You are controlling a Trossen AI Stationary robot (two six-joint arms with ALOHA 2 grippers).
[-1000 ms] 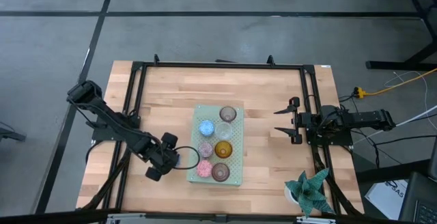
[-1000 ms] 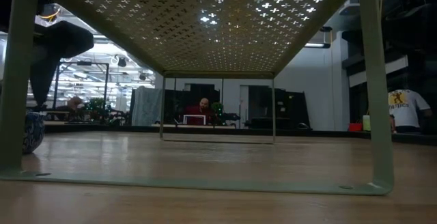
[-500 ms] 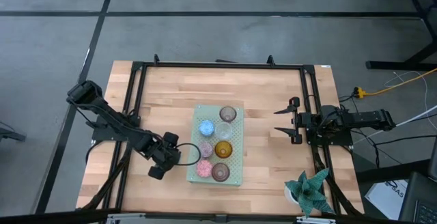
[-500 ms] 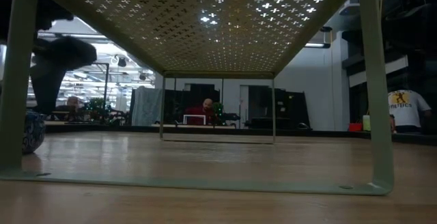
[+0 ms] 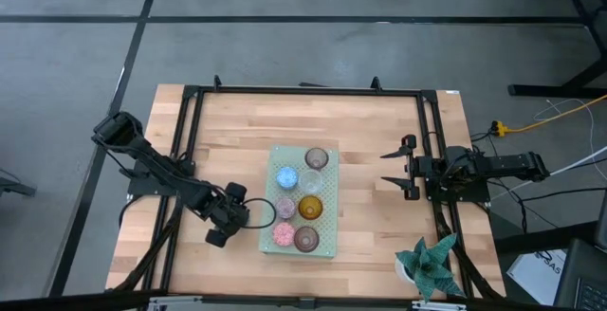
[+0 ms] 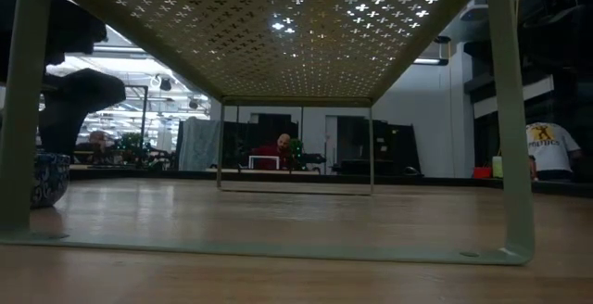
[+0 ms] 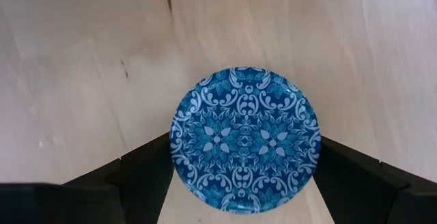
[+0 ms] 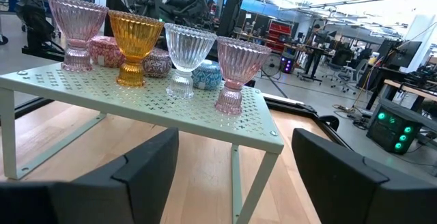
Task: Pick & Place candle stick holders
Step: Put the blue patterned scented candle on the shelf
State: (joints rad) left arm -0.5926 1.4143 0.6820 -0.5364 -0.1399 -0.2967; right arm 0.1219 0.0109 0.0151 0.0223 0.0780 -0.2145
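Observation:
My left gripper (image 5: pixel 229 219) is on the table just left of the pale green perforated board (image 5: pixel 328 226). In its wrist view (image 7: pixel 246 166) it is shut on a round blue-and-white patterned cup (image 7: pixel 244 138). The low view shows this cup (image 6: pixel 44 179) at the far left, under the dark gripper (image 6: pixel 76 91). Several glass cups, amber (image 5: pixel 310 207), blue (image 5: pixel 287 177), pink (image 5: pixel 284 232), clear (image 5: pixel 311 180) and others, stand on the board. My right gripper (image 5: pixel 384 168) is open and empty at the table's right side, facing the board (image 8: pixel 102 80). My left gripper pinches the blue patterned cup between its two fingers, on two opposite sides of its round wall (image 7: pixel 175 149). The fingers come from above, pointing down. The cup stands upright with its bottom (image 6: pixel 42 202) on the wooden table.
The board stands on thin legs (image 6: pixel 505 119) above the table. A green paper-like plant in a white pot (image 5: pixel 432 264) is at the near right corner. A black frame (image 5: pixel 303 91) runs around the table. Bare wood lies left of the board and between the board and my right gripper.
My left gripper has come down over the blue patterned cup and shifted slightly toward the board; the cup, partly visible beside it in the high view a second ago, is now covered by it. The cup has stayed on the table.

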